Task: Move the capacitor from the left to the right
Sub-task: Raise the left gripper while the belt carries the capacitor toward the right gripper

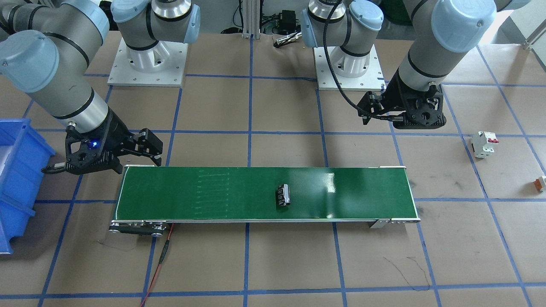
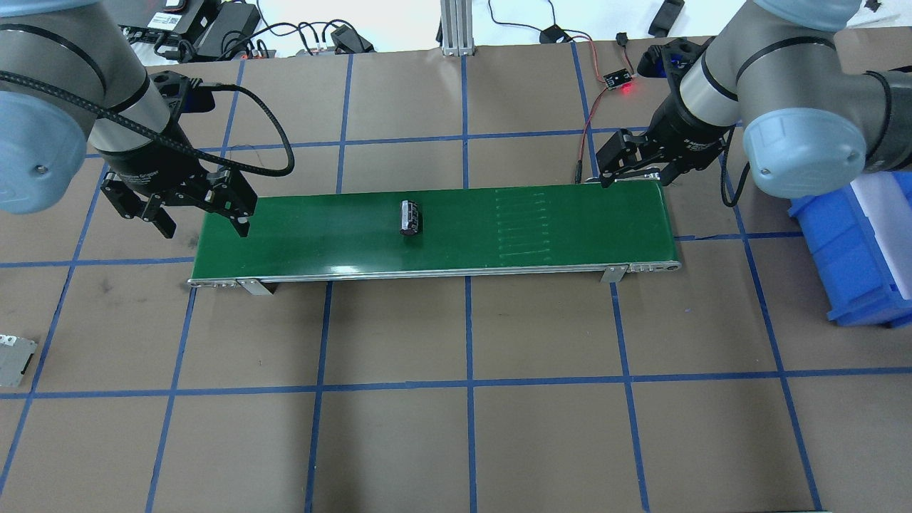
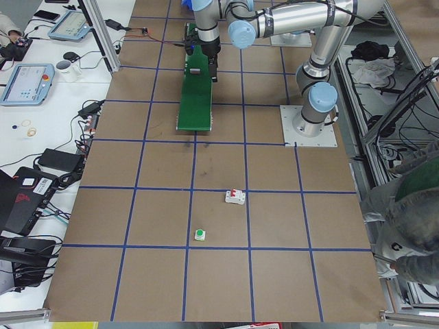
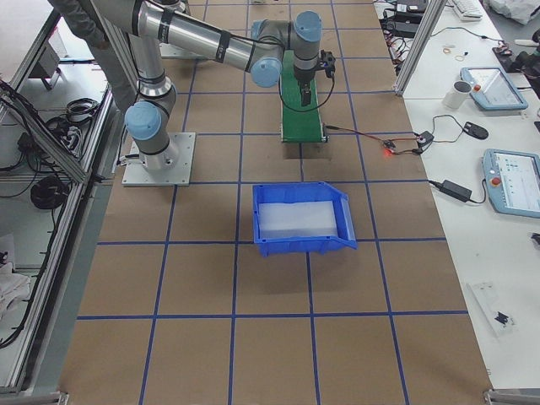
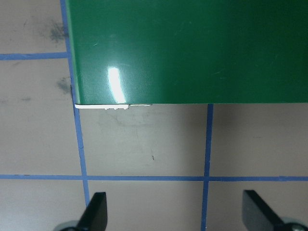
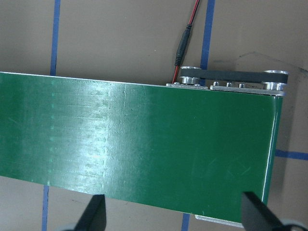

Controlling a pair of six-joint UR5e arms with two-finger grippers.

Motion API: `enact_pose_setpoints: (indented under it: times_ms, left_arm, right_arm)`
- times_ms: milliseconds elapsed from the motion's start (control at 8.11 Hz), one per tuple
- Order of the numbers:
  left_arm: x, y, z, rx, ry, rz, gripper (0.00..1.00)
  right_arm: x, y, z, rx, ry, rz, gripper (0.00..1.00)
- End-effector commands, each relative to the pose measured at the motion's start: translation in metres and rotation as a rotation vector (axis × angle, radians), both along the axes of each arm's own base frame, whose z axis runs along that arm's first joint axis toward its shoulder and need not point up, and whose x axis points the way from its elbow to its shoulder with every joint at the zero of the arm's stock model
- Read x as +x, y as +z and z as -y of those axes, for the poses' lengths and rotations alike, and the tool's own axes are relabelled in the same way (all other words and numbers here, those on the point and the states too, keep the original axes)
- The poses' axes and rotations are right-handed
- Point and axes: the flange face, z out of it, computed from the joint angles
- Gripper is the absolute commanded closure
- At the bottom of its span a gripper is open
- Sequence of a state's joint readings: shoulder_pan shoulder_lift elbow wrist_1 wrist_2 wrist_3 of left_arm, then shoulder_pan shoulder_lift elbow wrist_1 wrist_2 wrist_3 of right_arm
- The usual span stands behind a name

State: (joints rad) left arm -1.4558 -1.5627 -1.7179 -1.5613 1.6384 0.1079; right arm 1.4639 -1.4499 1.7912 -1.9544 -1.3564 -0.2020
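The capacitor (image 1: 283,195), a stubby dark cylinder with a silvery stripe, lies on its side near the middle of the green conveyor belt (image 1: 213,192); it also shows in the overhead view (image 2: 410,216). My left gripper (image 2: 205,224) is open and empty above the belt's left end (image 5: 192,48), its fingertips (image 5: 96,214) wide apart over the brown table. My right gripper (image 2: 634,177) is open and empty above the belt's right end (image 6: 144,134). Neither wrist view shows the capacitor. Both grippers are well clear of it.
A blue bin (image 2: 855,235) stands past the belt's right end. A white circuit breaker with red switches (image 1: 484,144) and a tiny orange-and-white part (image 1: 541,183) lie on the table on the left side. A red-and-black cable (image 1: 164,251) runs from the belt's right end.
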Motion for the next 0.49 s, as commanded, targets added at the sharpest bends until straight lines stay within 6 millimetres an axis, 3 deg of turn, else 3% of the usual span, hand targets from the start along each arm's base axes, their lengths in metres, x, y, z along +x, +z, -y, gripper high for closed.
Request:
enact_pose_setpoints:
  times_ms: [0,370]
  left_arm:
    - [-0.0132,0.0075,-0.0071,-0.004,0.019,-0.145,0.00]
    - [-0.0154,0.0132,-0.0120,-0.010,0.014,-0.147,0.00]
  right_arm:
    - [-0.0010,-0.0101,0.0085,-0.011,-0.001,0.001,0.01]
    - [-0.0013,-0.0174,0.0124,-0.009,-0.006,0.003,0.01]
